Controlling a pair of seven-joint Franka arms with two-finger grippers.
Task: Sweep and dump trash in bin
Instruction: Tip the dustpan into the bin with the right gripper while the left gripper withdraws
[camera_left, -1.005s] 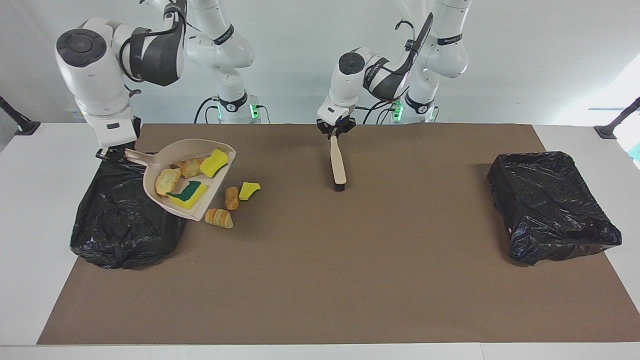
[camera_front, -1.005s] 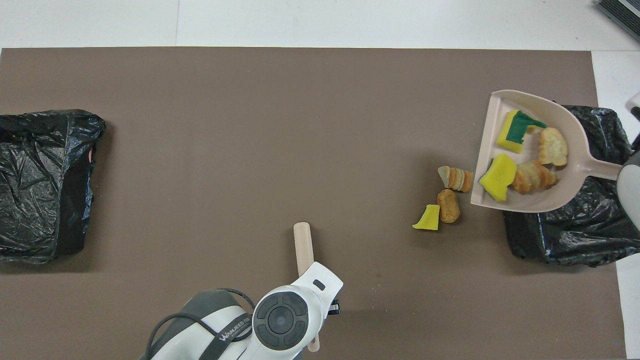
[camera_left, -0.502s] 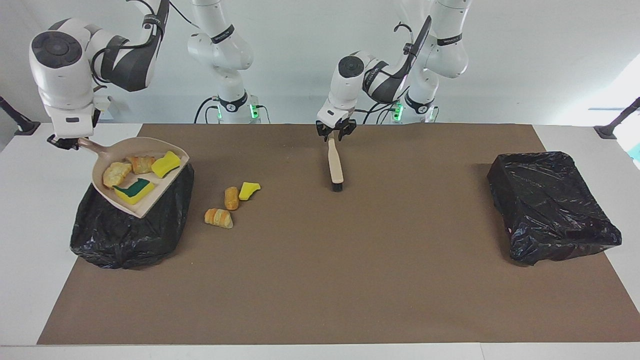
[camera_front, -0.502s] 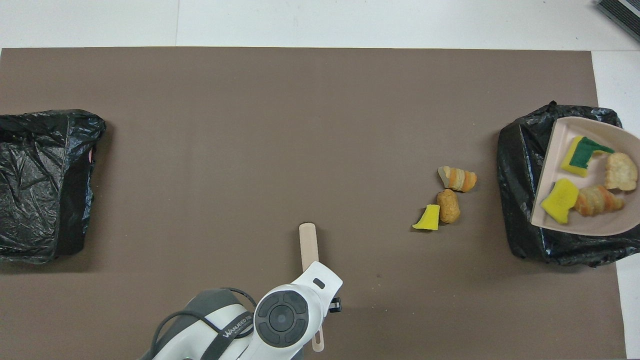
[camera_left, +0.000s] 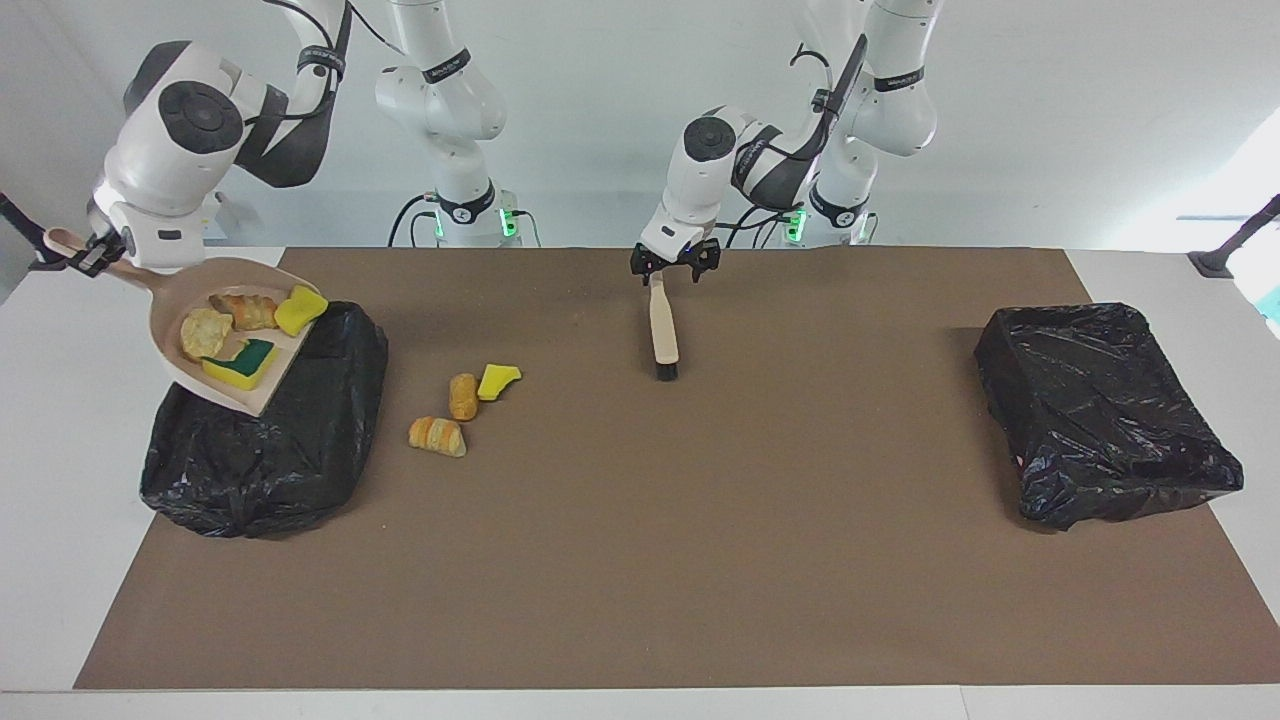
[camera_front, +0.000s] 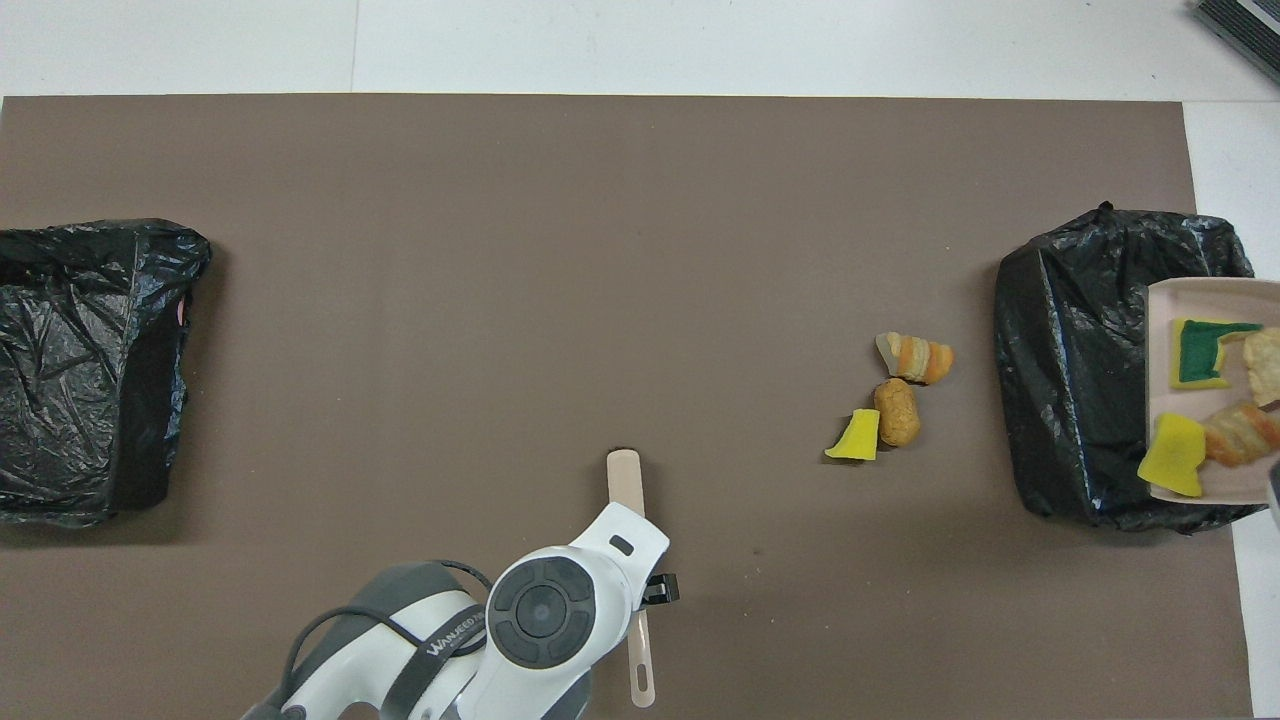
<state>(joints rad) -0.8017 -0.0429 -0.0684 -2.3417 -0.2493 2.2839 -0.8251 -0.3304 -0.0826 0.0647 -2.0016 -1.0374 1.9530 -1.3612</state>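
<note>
Trash lies in two lots: four scraps (camera_left: 240, 335) ride in the beige dustpan (camera_left: 172, 360), gripped by its handle in the right gripper (camera_left: 88, 255) over the black bin (camera_left: 290, 450); three scraps (camera_left: 455, 405) rest beside that bin. The left gripper (camera_left: 676, 268) stands spread above the brush (camera_left: 662, 330).

Four scraps (camera_left: 238, 335) ride the raised dustpan (camera_left: 175, 375); three (camera_left: 462, 405) lie on the mat.
</note>
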